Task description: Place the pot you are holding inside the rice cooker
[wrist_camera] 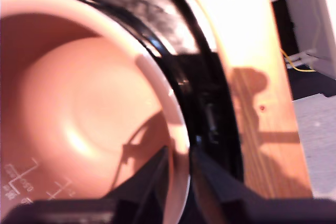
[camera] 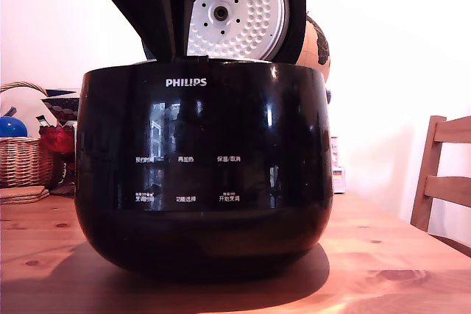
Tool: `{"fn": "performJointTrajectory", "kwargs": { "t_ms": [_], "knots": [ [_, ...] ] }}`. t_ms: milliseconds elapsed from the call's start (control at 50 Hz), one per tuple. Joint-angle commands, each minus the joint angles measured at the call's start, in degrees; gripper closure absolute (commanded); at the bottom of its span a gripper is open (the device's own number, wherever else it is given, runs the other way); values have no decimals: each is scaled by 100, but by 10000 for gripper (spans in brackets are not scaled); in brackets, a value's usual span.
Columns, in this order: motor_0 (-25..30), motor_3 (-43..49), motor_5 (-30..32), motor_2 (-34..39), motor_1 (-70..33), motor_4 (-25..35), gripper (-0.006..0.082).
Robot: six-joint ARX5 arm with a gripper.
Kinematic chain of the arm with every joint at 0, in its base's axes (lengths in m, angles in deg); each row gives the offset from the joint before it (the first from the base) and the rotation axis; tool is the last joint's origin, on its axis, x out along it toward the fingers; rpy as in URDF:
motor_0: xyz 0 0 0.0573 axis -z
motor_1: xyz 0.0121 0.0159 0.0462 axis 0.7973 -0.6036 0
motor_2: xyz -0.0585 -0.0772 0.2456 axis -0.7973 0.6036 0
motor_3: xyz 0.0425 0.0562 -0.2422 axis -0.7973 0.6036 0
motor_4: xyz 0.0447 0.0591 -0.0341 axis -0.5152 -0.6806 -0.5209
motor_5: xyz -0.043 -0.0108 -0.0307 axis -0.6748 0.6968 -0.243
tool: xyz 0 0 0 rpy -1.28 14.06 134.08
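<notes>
Inside the Philips rice cooker (camera: 204,174) the pot (wrist_camera: 79,108) looks mostly seated already, gripper (wrist_camera: 179,182) pinched shut on its rim. I'd lower straight down, keep the rim level inside the black body, then let go without nudging the lid (camera: 235,9).

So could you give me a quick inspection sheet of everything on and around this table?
Surface: wooden table, bare near the front.
Job's things: Philips rice cooker, lid up; pot sits inside it, coppery interior.
Clutter: woven basket and red item at the exterior view's left.
Gripper: gripper, fingers either side of the pot rim.
Cables: yellow wires beyond the table edge.
Surroundings: wooden chair, white wall.
</notes>
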Motion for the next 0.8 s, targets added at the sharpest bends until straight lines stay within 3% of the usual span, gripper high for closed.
{"fn": "performJointTrajectory", "kwargs": {
  "t_ms": [0,640,780],
  "knots": [
    [24,39,-87,-96,-50,-66,630],
    [13,332,-1067,-396,413,-474,632],
    [-131,334,-1495,-396,522,-682,681]
  ]
}}
